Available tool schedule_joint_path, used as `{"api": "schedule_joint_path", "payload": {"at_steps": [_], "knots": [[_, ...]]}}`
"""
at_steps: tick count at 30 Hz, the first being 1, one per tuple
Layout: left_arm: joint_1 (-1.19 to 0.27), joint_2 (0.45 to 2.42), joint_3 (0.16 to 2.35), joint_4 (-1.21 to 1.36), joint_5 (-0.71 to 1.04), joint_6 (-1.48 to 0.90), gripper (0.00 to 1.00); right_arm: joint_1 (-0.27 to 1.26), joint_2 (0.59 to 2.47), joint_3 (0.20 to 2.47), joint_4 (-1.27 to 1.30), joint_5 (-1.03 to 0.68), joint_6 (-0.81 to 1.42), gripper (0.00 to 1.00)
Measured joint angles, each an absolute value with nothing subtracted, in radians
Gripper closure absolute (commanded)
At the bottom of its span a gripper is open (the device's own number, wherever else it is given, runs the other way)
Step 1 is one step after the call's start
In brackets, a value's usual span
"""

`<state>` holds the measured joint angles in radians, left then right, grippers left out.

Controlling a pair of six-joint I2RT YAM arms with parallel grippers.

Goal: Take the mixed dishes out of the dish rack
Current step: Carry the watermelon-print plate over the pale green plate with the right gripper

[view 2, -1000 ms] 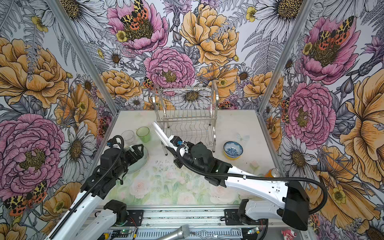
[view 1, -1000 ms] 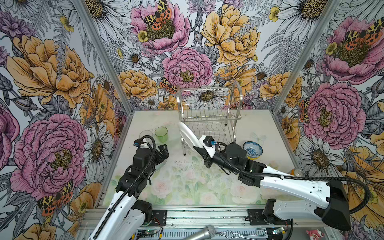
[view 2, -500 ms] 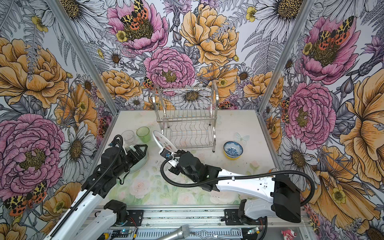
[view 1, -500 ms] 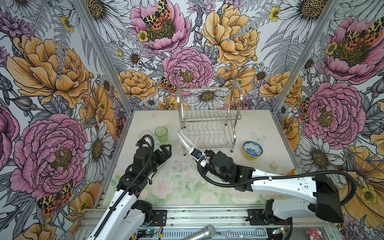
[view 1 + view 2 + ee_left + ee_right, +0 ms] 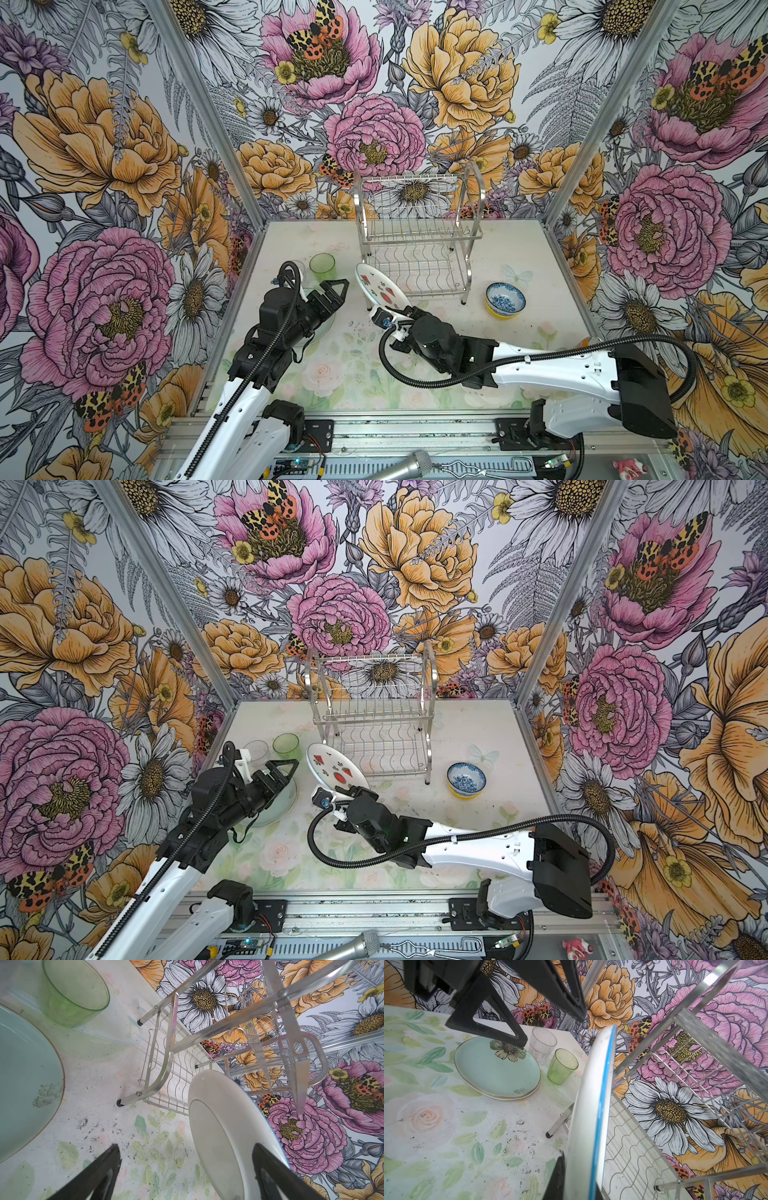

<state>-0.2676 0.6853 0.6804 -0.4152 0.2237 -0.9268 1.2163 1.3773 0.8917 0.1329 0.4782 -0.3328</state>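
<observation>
My right gripper point(image 5: 398, 309) point(image 5: 353, 789) point(image 5: 583, 1178) is shut on the rim of the watermelon-print plate point(image 5: 381, 286) point(image 5: 334, 769) point(image 5: 591, 1105). It holds the plate tilted above the table, in front of the bare dish rack point(image 5: 419, 245) point(image 5: 374, 721) point(image 5: 207, 1028). My left gripper point(image 5: 336, 294) point(image 5: 286, 771) point(image 5: 186, 1147) is open over the pale green plate point(image 5: 286, 802) point(image 5: 498, 1072). That plate lies on a cream plate point(image 5: 517, 1097). The held plate's white underside point(image 5: 224, 1126) is close ahead of the open fingers. The green tumbler point(image 5: 322, 268) point(image 5: 562, 1066) and the clear glass point(image 5: 255, 752) point(image 5: 542, 1045) stand upright behind.
A blue-and-white bowl point(image 5: 505, 298) point(image 5: 466, 779), yellow outside, sits on the table right of the rack. The rack's thin legs point(image 5: 119, 1103) stand near the held plate. Flowered walls close in the left, back and right sides.
My right arm has lowered the plate in front of the rack and turned its printed face upward. My left gripper has shifted slightly right, still open.
</observation>
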Motion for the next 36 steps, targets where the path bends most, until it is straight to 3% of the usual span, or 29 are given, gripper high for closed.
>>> {"api": "schedule_joint_path", "payload": {"at_steps": [23, 28, 31, 36], "knots": [[-0.259, 0.786, 0.675, -0.287, 0.348, -0.997, 0.09, 1.309, 1.535, 0.997, 0.161, 0.595, -0.474, 1.0], [-0.26, 0.797, 0.659, -0.277, 0.358, -0.997, 0.18, 1.325, 1.568, 1.019, 0.172, 0.632, -0.505, 1.0], [-0.26, 0.8, 0.641, -0.263, 0.361, -0.998, 0.3, 1.332, 1.59, 1.02, 0.173, 0.655, -0.519, 1.0], [-0.26, 0.807, 0.63, -0.244, 0.361, -1.003, 0.4, 1.339, 1.616, 1.028, 0.173, 0.687, -0.543, 1.0]]}}
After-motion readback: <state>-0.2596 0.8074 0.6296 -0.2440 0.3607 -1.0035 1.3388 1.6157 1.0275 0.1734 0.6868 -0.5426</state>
